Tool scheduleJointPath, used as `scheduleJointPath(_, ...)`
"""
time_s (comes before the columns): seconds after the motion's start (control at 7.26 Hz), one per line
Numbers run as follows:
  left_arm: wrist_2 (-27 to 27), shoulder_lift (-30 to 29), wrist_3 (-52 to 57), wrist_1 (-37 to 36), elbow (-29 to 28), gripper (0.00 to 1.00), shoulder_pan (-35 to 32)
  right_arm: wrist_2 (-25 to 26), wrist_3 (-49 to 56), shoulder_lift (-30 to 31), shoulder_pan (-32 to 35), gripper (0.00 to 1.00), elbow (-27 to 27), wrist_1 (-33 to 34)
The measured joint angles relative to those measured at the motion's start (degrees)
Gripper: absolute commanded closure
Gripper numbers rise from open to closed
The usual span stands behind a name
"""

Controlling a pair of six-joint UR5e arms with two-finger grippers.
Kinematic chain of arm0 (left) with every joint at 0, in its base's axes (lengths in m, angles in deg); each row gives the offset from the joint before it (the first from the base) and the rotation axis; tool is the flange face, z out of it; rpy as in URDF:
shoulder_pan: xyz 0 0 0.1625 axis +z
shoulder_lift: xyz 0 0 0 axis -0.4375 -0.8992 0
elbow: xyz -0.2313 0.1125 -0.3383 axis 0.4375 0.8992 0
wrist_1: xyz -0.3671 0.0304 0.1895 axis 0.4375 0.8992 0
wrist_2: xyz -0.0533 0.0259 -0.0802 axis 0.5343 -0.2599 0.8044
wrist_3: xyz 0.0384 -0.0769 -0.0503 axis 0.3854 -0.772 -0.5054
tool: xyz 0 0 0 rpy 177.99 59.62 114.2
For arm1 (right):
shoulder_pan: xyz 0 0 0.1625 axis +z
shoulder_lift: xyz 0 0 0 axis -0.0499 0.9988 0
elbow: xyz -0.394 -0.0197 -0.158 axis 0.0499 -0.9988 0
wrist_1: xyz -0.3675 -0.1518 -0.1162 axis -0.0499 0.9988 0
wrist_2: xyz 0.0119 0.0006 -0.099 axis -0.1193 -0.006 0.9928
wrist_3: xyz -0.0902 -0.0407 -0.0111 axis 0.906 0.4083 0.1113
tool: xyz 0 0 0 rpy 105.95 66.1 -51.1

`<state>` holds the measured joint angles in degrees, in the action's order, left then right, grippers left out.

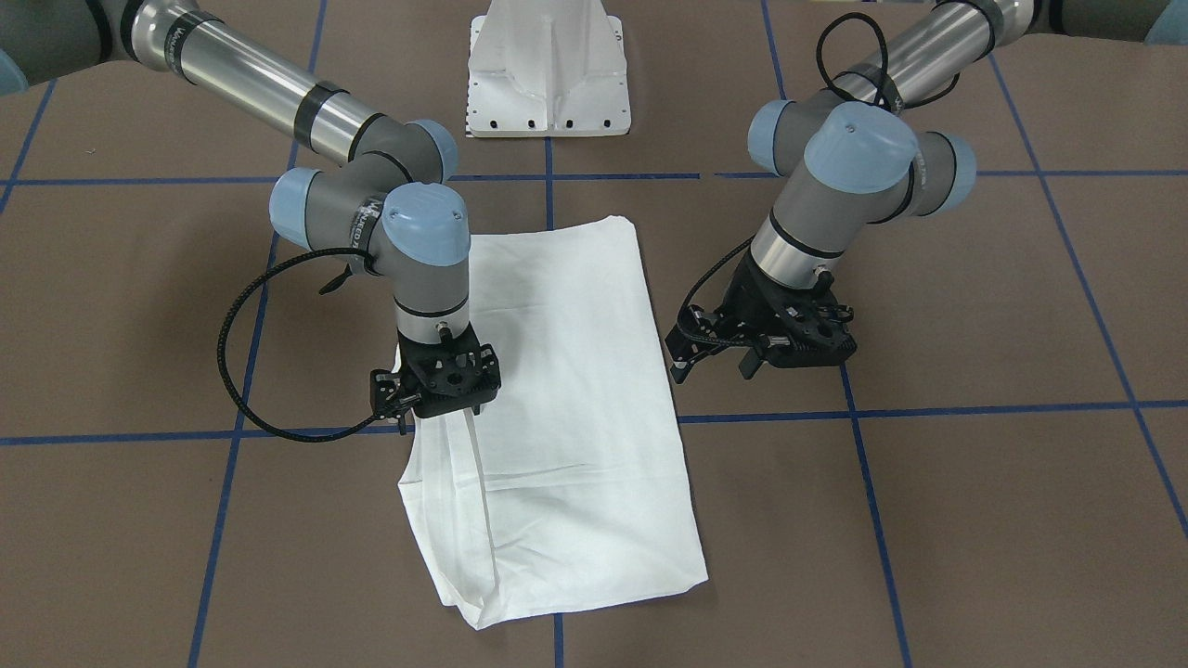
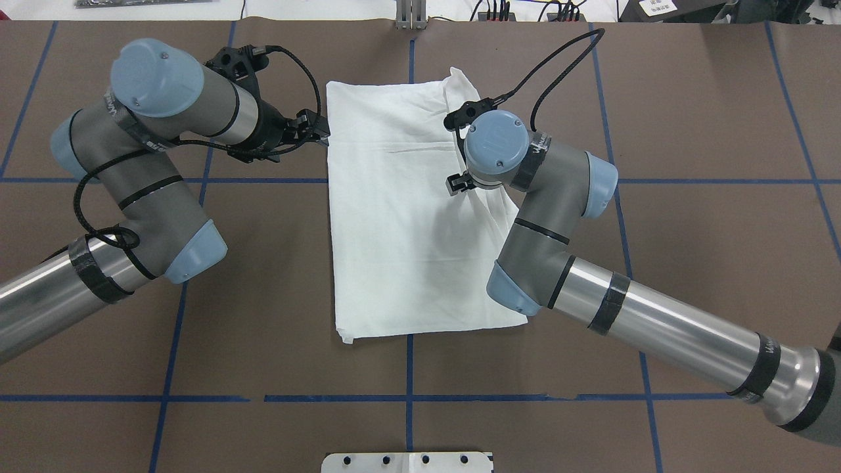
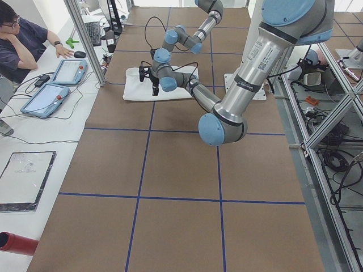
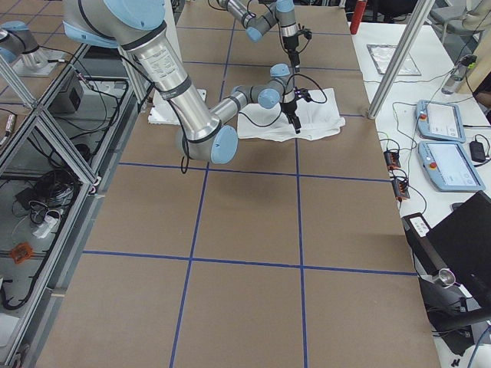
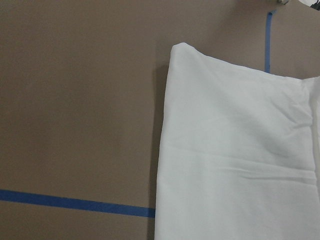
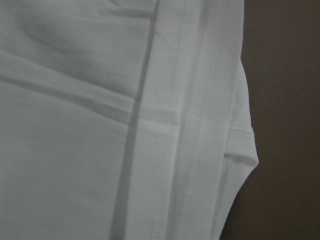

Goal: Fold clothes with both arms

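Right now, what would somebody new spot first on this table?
A white shirt, folded into a long rectangle, lies in the middle of the brown table. The right gripper is down on one long edge of it, where the cloth puckers. The left gripper is open just beside the opposite edge.

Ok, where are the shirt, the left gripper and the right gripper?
shirt (image 1: 575, 371): front-facing view, flat middle of the cloth.
left gripper (image 1: 713, 368): front-facing view, between its fingertips, beside the shirt's edge.
right gripper (image 1: 439, 419): front-facing view, between its fingertips, at the shirt's other edge.
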<state>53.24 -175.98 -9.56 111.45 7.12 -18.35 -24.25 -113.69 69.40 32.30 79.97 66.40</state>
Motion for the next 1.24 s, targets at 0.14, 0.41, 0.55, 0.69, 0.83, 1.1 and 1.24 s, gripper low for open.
scheduleJointPath(0.14,0.0,-0.03,0.0,0.0,0.0,0.0,0.0,-0.13,0.2,0.88,0.53,0.0,0.15,0.0)
scheduleJointPath(0.41,0.0,-0.11,-0.02,0.0,0.0,0.0,0.0,-3.13,2.15,3.45,3.1,0.0,1.07,-0.24)
scheduleJointPath(0.55,0.02,-0.15,-0.06,0.0,0.0,0.0,0.0,-5.81,2.97,4.99,5.02,0.0,2.75,-0.28)
scheduleJointPath(0.69,0.06,-0.16,-0.08,0.0,0.01,0.0,0.0,-8.29,3.22,6.11,6.41,0.0,4.88,-0.23)
scheduleJointPath(0.83,0.12,-0.18,-0.08,0.0,0.08,0.0,0.01,-10.32,3.06,6.74,7.11,0.0,6.92,-0.16)
scheduleJointPath(1.1,0.5,-0.24,-0.94,0.25,0.33,0.0,0.71,-14.79,2.04,8.12,7.92,0.0,11.46,0.07)
scheduleJointPath(1.24,0.58,-0.11,-3.04,0.26,1.22,0.0,2.17,-16.97,0.2,10.1,8.08,0.0,15.13,0.22)
